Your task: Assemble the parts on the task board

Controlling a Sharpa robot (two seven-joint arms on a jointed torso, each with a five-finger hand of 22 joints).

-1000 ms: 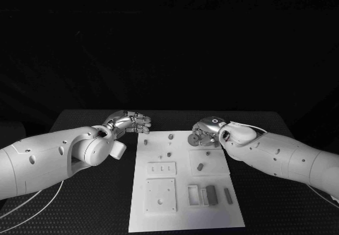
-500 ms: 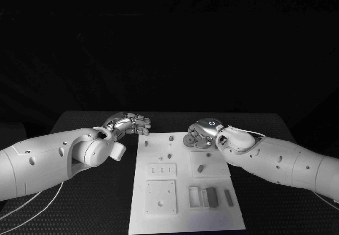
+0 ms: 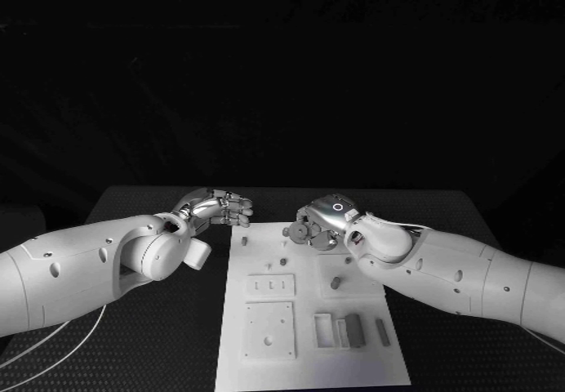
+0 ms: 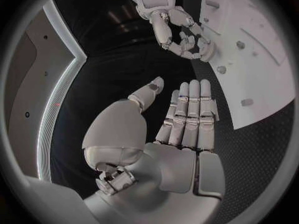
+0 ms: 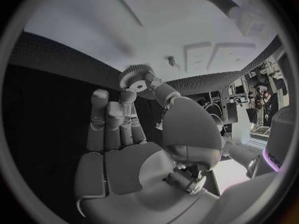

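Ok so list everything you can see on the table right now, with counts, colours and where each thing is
Table: one, black, under everything.
Task board: one, white, middle of the table.
Gear: one, grey, pinched in the right hand's fingers above the board's far end.
Pegs: several, small, grey, standing on the board's far half.
Bars: a few, grey, at the board's near right.
Cables: thin, white, near left of the table.
Left hand: silver, holds nothing, beside the board's far left corner.
Right hand: silver, over the board's far end.
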